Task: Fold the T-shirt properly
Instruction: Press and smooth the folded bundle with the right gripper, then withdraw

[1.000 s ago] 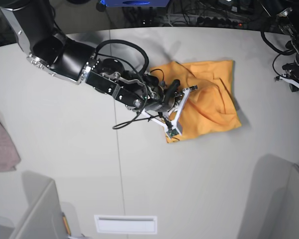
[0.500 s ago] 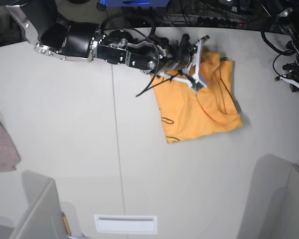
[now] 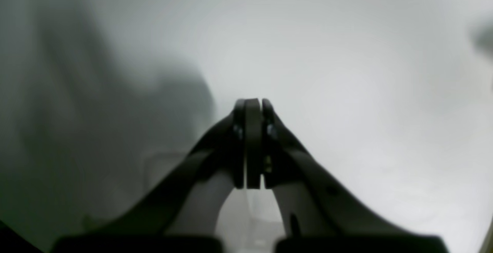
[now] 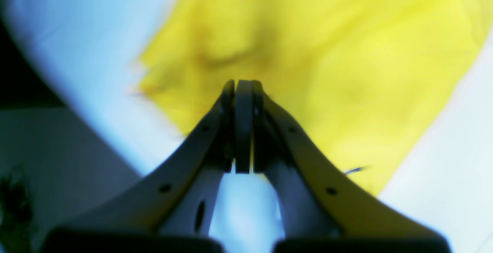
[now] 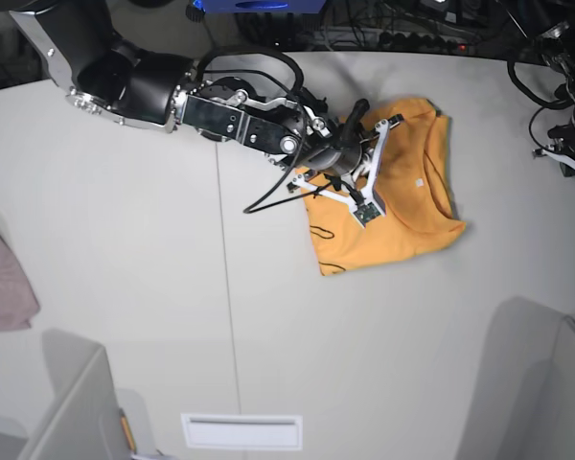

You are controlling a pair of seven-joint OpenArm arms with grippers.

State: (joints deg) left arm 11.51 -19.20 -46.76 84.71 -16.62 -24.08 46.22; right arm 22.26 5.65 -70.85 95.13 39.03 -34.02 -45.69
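Note:
The light-orange T-shirt (image 5: 407, 196) lies folded on the white table (image 5: 125, 240), with thin black curved marks (image 5: 320, 231) on its left part. My right gripper (image 5: 395, 121) hangs over the shirt's far left part with its arm reaching in from the left. In the right wrist view the right gripper (image 4: 243, 87) is shut with no cloth showing between its fingers, and the shirt (image 4: 346, 72) is blurred beyond it. My left gripper (image 3: 252, 104) is shut and empty over a blurred grey surface. Only part of the left arm (image 5: 567, 144) shows at the right edge.
A small mauve-pink cloth (image 5: 2, 278) lies at the table's left edge. A white slotted plate (image 5: 241, 431) sits near the front edge. Grey partitions stand at the front left (image 5: 72, 412) and front right (image 5: 537, 383). Cables (image 5: 383, 38) run along the back.
My right arm swung from the shirt's near left corner up to its far edge, then came back slightly. The shirt's top layer now lies flatter. The left arm has moved slightly.

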